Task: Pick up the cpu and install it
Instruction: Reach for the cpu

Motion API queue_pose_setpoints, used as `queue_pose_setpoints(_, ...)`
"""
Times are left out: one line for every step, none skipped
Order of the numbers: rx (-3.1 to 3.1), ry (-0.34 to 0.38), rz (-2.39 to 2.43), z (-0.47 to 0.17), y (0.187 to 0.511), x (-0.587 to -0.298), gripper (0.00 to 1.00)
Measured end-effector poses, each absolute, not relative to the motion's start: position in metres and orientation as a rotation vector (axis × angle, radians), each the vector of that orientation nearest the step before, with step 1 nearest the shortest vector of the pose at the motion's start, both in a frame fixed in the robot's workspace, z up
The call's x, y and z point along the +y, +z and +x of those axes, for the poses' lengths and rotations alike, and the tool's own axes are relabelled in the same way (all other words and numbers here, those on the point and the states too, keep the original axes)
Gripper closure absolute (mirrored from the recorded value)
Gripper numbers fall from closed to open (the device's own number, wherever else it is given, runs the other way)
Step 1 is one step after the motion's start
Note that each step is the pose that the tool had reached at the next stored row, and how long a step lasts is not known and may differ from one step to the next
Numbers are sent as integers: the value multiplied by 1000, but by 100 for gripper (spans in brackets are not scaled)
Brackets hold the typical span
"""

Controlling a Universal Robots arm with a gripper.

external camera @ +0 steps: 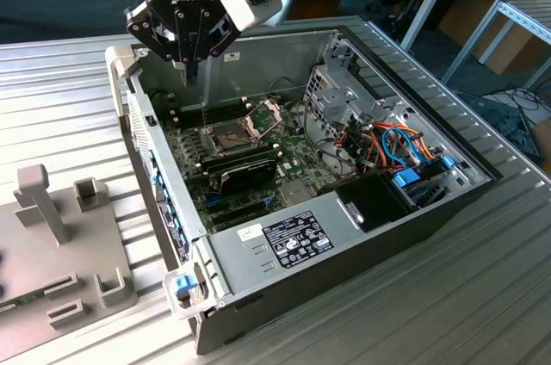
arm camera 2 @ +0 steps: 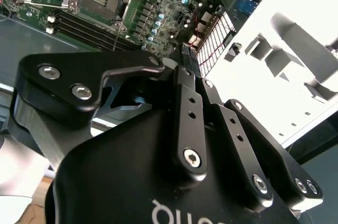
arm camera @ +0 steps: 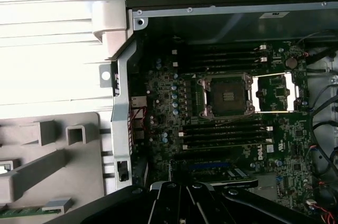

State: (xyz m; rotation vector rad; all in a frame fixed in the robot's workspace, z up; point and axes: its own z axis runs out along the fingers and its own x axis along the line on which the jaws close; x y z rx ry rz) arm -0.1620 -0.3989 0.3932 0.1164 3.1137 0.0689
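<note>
Presently the hand [external camera: 191, 72] hangs over the open computer case [external camera: 258, 253], well above the motherboard [arm camera: 169, 102] and touching nothing that I can see. In the exterior view it sits to the left of the socket [external camera: 228, 137]. It is closed, but whether it carries anything, I cannot tell.

The socket's hinged frame [arm camera: 274, 93] stands swung open. The bed it uncovers looks dark and bare in the first wrist view, so I judge the cpu is not yet seated. Where the cpu lies I cannot tell, whether on the ribbed surface [external camera: 52, 81] or at the grey fixture [external camera: 26, 244] beside the case. Of its look I can say nothing firm.

As to handling, I judge from the task alone. A cpu should be light, stiff and wafer-thin. Its smooth top is likely to slip under a loose hold, and its underside is easily damaged. It is best taken by two opposite edges and kept level. The memory sticks [arm camera: 222, 134] lie close on both sides of the socket, so there is little room to spare around it.
</note>
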Motion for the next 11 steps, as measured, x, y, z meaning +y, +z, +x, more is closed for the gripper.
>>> queue_pose_setpoints(3114, 69, 116, -162, 393, -399, 89)
queue_pose_setpoints(3114, 69, 116, -163, 393, -399, 89)
queue_pose_setpoints(3114, 69, 116, -163, 393, -399, 89)
queue_pose_setpoints(3114, 69, 116, -163, 393, -399, 89)
queue_pose_setpoints(3114, 69, 116, -163, 393, -399, 89)
queue_pose_setpoints(3114, 69, 117, -163, 393, -399, 89)
queue_pose_setpoints(3114, 69, 117, -164, 393, -399, 89)
queue_pose_setpoints(3114, 69, 117, -164, 393, -399, 89)
queue_pose_setpoints(3114, 69, 116, -164, 393, -399, 89)
queue_pose_setpoints(3114, 69, 116, -165, 393, -399, 89)
queue_pose_setpoints(3114, 69, 116, -165, 393, -399, 89)
